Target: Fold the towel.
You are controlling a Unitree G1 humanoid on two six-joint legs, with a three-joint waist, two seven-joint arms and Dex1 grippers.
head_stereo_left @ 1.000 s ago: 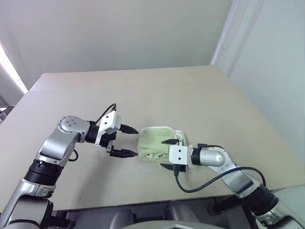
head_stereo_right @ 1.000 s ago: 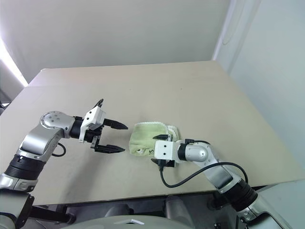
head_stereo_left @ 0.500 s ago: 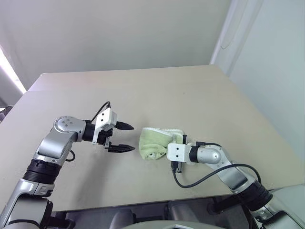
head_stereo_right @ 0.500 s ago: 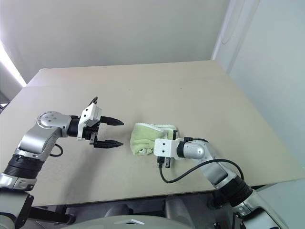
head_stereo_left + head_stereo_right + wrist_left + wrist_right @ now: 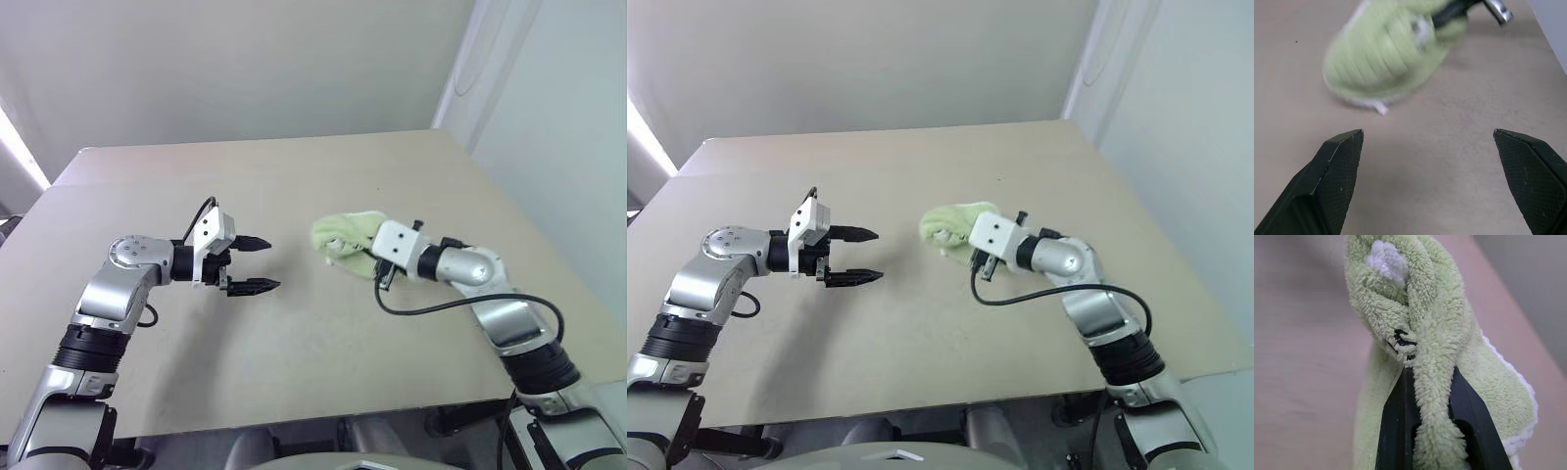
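Head view: the right gripper (image 5: 364, 257) pinches the bunched towel (image 5: 348, 235) above the table (image 5: 294, 333), fingertips buried in cloth; the left gripper (image 5: 257, 263) gapes empty. Left wrist view blurs the towel. Right wrist view: fingers (image 5: 1396, 416) clamp a fold, dark marks partly hidden.

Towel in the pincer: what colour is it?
Light lime-green towel, white-edged; clearest in the right wrist view.

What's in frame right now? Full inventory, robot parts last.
towel: one, light lime-green with white edging, bunched up, pinched in the right gripper, right of the table's middle
table: one, beige, carries the scene
wall: off-white, behind the table
left gripper: one, black fingers, open, holds nothing, pointing across toward the towel
right gripper: one, black fingers, shut on the towel
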